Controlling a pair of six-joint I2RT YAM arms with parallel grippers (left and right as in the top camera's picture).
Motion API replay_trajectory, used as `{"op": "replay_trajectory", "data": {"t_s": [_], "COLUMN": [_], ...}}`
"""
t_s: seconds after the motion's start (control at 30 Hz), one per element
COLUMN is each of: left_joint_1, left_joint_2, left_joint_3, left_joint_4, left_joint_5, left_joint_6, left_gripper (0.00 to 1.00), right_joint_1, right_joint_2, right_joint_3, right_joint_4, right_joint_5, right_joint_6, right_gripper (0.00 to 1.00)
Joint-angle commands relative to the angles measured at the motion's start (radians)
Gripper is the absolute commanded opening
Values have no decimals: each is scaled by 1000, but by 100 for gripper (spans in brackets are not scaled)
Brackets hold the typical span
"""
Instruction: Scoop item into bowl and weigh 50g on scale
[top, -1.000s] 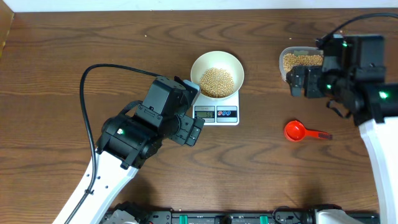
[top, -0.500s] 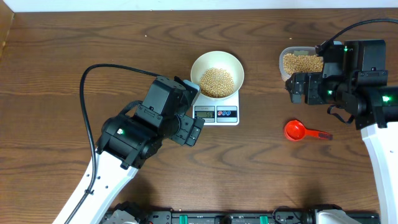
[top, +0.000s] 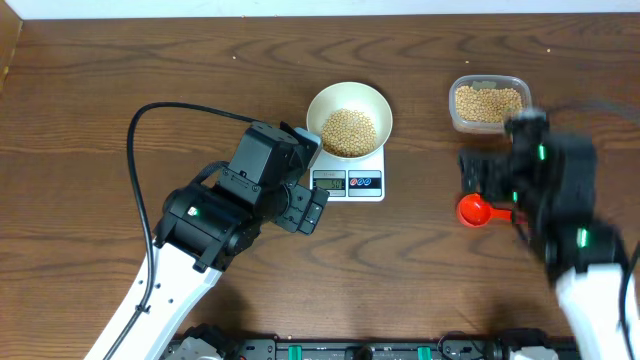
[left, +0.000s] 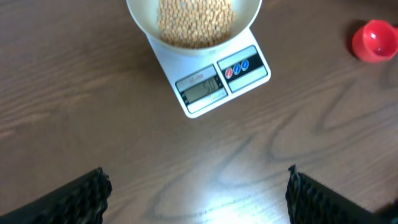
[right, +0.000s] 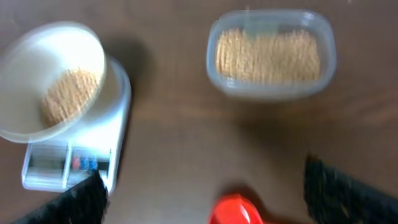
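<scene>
Beans (top: 348, 131) sit heaped in the bowl (top: 316, 110), which rests on the scale (top: 366, 193). Your left gripper (left: 196, 199) hangs near the scale's front edge, fingers spread wide and holding nothing. Your right gripper (right: 202, 186) is likewise parted and empty, above the red scoop (top: 474, 210) lying on the table (top: 400, 270) near the clear tub (top: 453, 118) of more beans.
</scene>
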Motion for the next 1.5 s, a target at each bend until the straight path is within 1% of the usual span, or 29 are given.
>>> {"op": "replay_trajectory", "data": {"t_s": [0.0, 0.27, 0.43, 0.53, 0.6, 0.8, 0.87, 1.07, 1.47], "left_joint_1": [6, 6, 6, 6, 6, 6, 6, 6, 6], "left_joint_2": [6, 6, 6, 6, 6, 6, 6, 6, 6], "left_joint_3": [19, 19, 19, 19, 19, 19, 19, 19, 19], "left_joint_4": [-3, -3, -3, -3, -3, -3, -3, -3, -3], "left_joint_5": [2, 2, 1, 1, 2, 1, 2, 1, 2], "left_joint_6": [7, 6, 6, 6, 6, 7, 6, 7, 6], "left_gripper": [92, 92, 92, 92, 92, 92, 92, 92, 92], "right_joint_1": [1, -1, -1, -1, -1, -6, -5, -5, -5], "right_joint_2": [-182, -551, -692, -753, -791, -954, -938, -946, -946], "right_joint_3": [-167, -537, -697, -770, -774, -775, -775, -775, -775], "right_joint_4": [110, 392, 550, 618, 586, 423, 407, 409, 409], "right_joint_5": [49, 59, 59, 80, 103, 126, 126, 122, 122], "right_joint_6": [5, 6, 7, 43, 85, 89, 89, -45, -47], "right_gripper": [99, 99, 99, 99, 99, 99, 99, 99, 99]}}
